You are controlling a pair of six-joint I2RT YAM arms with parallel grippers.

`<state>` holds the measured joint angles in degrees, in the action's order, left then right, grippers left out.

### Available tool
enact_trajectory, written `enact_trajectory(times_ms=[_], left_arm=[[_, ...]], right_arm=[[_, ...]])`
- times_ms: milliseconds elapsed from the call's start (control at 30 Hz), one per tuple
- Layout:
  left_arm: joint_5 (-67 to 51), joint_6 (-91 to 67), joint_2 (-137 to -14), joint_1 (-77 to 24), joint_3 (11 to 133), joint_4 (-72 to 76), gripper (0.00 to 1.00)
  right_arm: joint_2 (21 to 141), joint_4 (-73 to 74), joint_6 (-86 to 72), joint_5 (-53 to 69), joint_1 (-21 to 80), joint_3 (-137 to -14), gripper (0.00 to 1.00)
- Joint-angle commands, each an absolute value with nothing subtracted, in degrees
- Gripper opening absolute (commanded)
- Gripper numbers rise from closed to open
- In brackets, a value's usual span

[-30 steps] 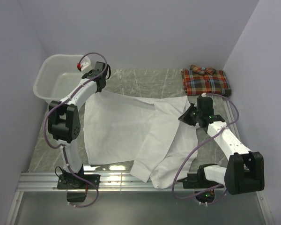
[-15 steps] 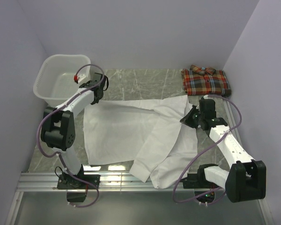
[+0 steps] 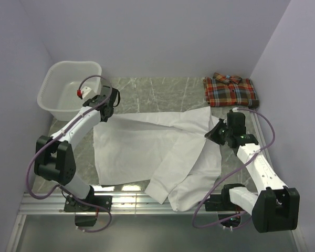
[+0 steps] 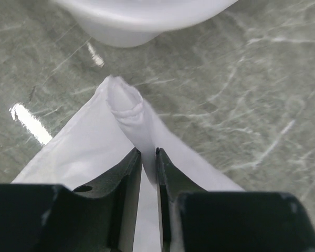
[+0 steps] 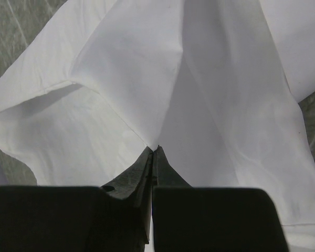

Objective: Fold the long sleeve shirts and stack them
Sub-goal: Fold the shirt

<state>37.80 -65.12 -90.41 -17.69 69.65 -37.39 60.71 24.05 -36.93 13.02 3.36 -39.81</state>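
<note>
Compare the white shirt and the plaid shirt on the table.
The white shirt lies spread out and rumpled mid-table; the plaid shirt sits folded at the far right corner. The white shirt is pinched by the left gripper and right gripper; the plaid shirt is untouched. Both rest on the table.

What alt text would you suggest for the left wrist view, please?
The left gripper pinches a raised fold of the white shirt between its dark jaws. The cloth lies on a grey-green marbled table, with the white laundry basket at the top edge.
</note>
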Motion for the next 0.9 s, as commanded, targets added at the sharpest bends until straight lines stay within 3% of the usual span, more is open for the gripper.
enact_trajectory(times_ms=[0,133,367,633,867], left_arm=[[39.89,-62.15,-89.91,-18.19,75.39,-36.47,0.23],[44.38,-56.44,-87.46,-22.31,78.40,-33.15,0.23],[47.10,-51.51,-72.62,-24.61,64.29,-19.61,0.24],[39.82,-64.77,-78.65,-20.93,55.03,-25.66,0.33],[36.39,-73.82,-80.51,-18.99,53.97,-34.79,0.43]], right_arm=[[58.54,23.56,-36.21,12.30,2.64,-40.96,0.00],[55.74,22.59,-36.30,12.83,2.55,-40.78,0.00],[51.33,21.80,-36.04,10.72,2.55,-37.45,0.00],[54.83,20.57,-36.83,11.34,2.46,-34.37,0.00],[56.42,23.20,-36.48,8.88,2.46,-33.92,0.02]])
